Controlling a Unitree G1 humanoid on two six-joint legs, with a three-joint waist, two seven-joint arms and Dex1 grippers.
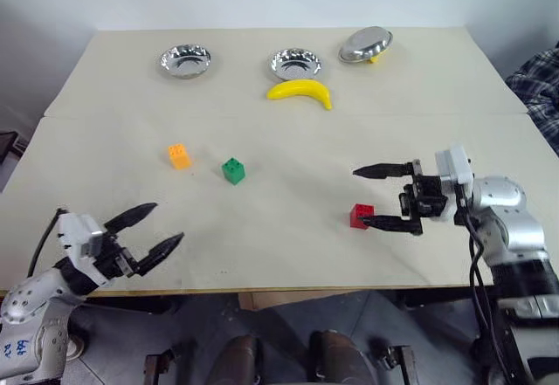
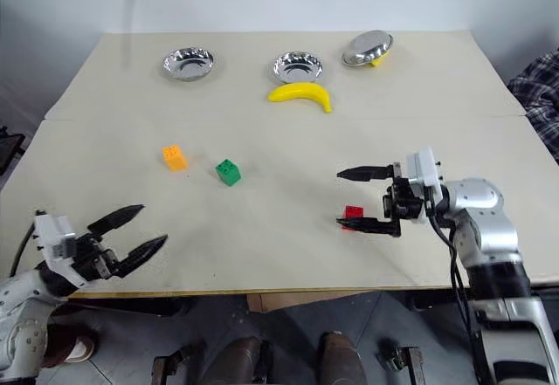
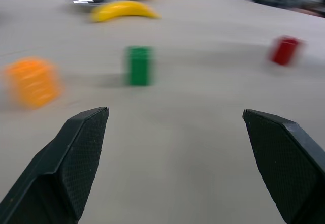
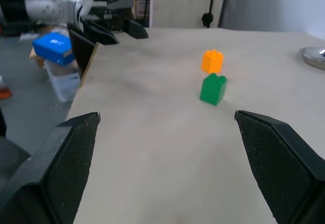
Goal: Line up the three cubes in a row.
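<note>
Cubes: three studded blocks lie on the table (image 1: pixel 288 254), none held, not in one row.
Right gripper (image 1: pixel 376 196): fingers spread wide, pointing across the table toward the robot's left, hovering over the near right part of the tabletop; nothing between the fingers.
Red cube (image 1: pixel 361 216): just beside the right gripper's nearer finger, at its tip; whether they touch cannot be told. It sits well apart from the other two cubes, nearer the front edge.
Left gripper (image 1: pixel 150 232): fingers spread wide, empty, at the near left edge of the table, pointing forward and toward the middle.
Green cube (image 1: pixel 233 170): mid-table, ahead of the left gripper, upright, studs up.
Orange cube (image 1: pixel 179 155): just left of the green cube and slightly farther back, a small gap between them.
Banana (image 1: pixel 300 92): yellow, lying toward the far side, just in front of the middle bowl.
Bowls: left bowl (image 1: pixel 185 59) and middle bowl (image 1: pixel 295 63) stand upright at the far edge; the right bowl (image 1: pixel 365 44) is tilted.
</note>
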